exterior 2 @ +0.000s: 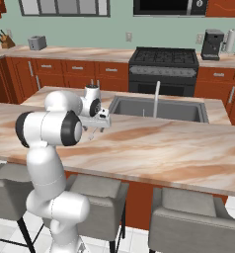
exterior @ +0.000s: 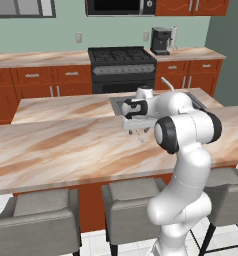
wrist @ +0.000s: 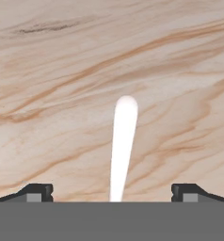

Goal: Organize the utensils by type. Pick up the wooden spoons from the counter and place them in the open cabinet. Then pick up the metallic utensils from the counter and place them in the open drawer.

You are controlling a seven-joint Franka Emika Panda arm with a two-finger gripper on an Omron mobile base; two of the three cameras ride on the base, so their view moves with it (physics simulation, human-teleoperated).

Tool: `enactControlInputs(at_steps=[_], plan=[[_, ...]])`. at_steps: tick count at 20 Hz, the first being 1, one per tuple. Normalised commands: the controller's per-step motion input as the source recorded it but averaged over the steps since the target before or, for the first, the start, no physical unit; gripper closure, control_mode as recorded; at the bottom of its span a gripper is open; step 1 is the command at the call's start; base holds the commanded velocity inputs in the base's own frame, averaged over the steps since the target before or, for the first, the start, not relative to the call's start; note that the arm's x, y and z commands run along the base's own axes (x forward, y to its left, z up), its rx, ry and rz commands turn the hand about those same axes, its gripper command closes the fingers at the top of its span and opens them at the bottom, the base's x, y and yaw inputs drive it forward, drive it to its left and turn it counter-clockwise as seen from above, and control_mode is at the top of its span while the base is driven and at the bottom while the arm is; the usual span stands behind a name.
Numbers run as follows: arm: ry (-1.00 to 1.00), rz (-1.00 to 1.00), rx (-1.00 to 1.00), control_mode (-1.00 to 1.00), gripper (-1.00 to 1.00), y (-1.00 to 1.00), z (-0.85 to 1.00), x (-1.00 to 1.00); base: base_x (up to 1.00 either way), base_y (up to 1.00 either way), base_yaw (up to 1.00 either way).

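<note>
A thin, pale silvery metallic utensil lies on the pinkish-tan marble counter, its rounded end pointing away from the hand. My gripper hangs just above it, open, with the utensil midway between the two dark fingertips and touching neither. From the base views the gripper points down over the counter, close to the sink's front corner. The wooden spoons, the open cabinet and the open drawer are out of view.
A sink with a tall faucet is set into the counter just behind the gripper. A black stove stands at the back wall. Grey stools line the counter's near edge.
</note>
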Motion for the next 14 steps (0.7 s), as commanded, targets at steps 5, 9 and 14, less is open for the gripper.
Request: enactControlInputs(at_steps=[5,9,14], plan=[[0.0,0.03,0.0,-1.0,-1.0,0.03,-0.23,-0.37,0.0,0.0,0.0],[0.0,0.0,0.0,-1.0,-1.0,0.01,-0.22,-0.48,0.0,0.0,0.0],[0.0,0.0,0.0,-1.0,-1.0,0.0,-0.24,-0.39,0.0,0.0,0.0]])
